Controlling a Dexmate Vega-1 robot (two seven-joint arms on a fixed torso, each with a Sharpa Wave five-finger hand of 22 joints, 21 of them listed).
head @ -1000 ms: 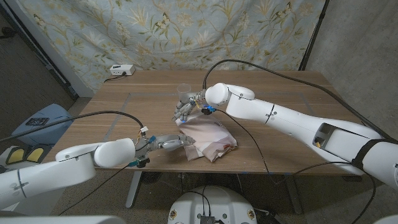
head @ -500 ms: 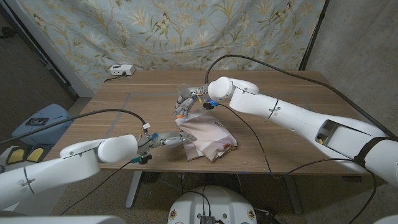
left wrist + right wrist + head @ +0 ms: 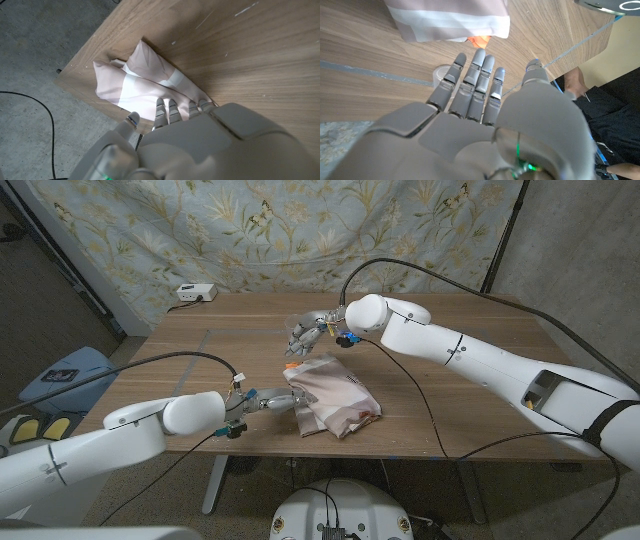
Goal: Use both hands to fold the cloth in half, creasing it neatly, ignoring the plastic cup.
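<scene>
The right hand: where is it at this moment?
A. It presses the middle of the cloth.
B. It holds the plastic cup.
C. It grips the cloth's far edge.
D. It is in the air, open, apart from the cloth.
D: in the head view the right hand is beyond the cloth with spread fingers, holding nothing; the right wrist view shows a gap between them.

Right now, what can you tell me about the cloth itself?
The cloth is pale pink fabric with white stripes, already doubled into a rumpled, uneven bundle near the table's front edge. An orange patch shows at its far corner. The left hand touches its left edge; the right hand hovers beyond it, apart.
</scene>
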